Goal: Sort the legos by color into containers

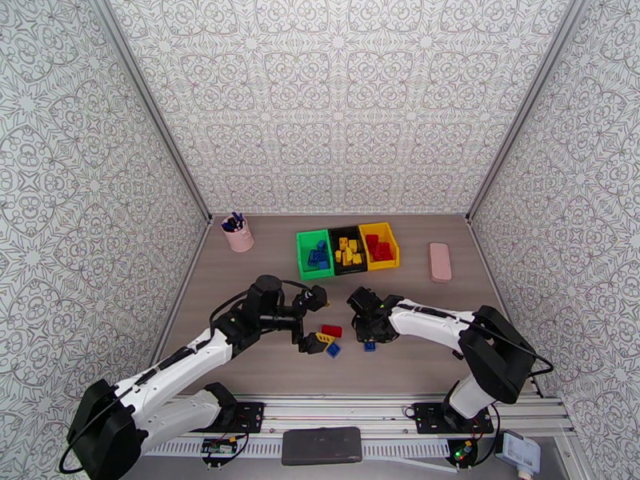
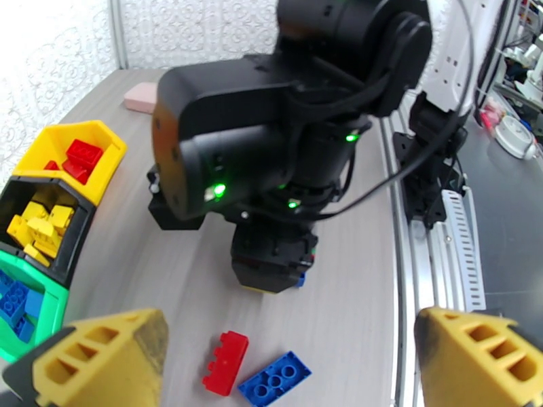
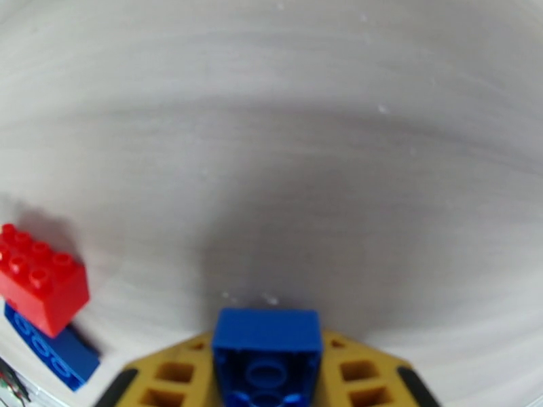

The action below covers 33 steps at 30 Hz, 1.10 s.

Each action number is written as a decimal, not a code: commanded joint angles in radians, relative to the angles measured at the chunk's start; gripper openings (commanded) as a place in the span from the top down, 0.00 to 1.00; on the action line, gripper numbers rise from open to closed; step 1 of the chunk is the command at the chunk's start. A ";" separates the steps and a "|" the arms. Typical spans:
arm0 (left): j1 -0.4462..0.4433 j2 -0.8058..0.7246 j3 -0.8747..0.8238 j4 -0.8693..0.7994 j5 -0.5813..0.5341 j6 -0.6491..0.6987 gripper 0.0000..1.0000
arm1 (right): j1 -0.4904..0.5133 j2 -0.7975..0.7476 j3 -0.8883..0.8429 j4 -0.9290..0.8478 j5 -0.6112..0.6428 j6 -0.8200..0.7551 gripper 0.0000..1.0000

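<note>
- I am watching the left pincer (image 2: 292,347) hanging wide open and holding nothing, low over the surface (image 1: 240,354).
- A red brick (image 2: 226,362) and a loose blue brick (image 2: 275,379) are lying right beside each other between its fingers. If I am dropping this arm now, I am risking a bump with the other arm, because the two are working very near each other.
- The right pincer (image 3: 266,378) is down at the surface and squeezing a small blue brick (image 3: 266,357) between its yellow fingers (image 3: 173,378).
- The brick is sitting at the very tips, so I am thinking it could twist or pop out as I lift.
- The bins are waiting at the far side: the green bin (image 1: 301,254) is holding blue bricks, the black bin (image 1: 346,229) yellow ones, the yellow bin (image 1: 394,248) red ones.
- They are touching side by side, so a sloppy drop could be landing my blue brick in the black bin.
</note>
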 commanded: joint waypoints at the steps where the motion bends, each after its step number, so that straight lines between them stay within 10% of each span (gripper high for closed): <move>1: -0.005 -0.041 -0.014 0.001 -0.064 -0.023 0.00 | 0.002 -0.045 0.055 0.054 0.062 -0.043 0.69; 33: -0.025 -0.303 -0.213 0.090 -0.375 -0.222 0.00 | -0.140 0.774 1.189 0.246 0.070 -0.433 0.68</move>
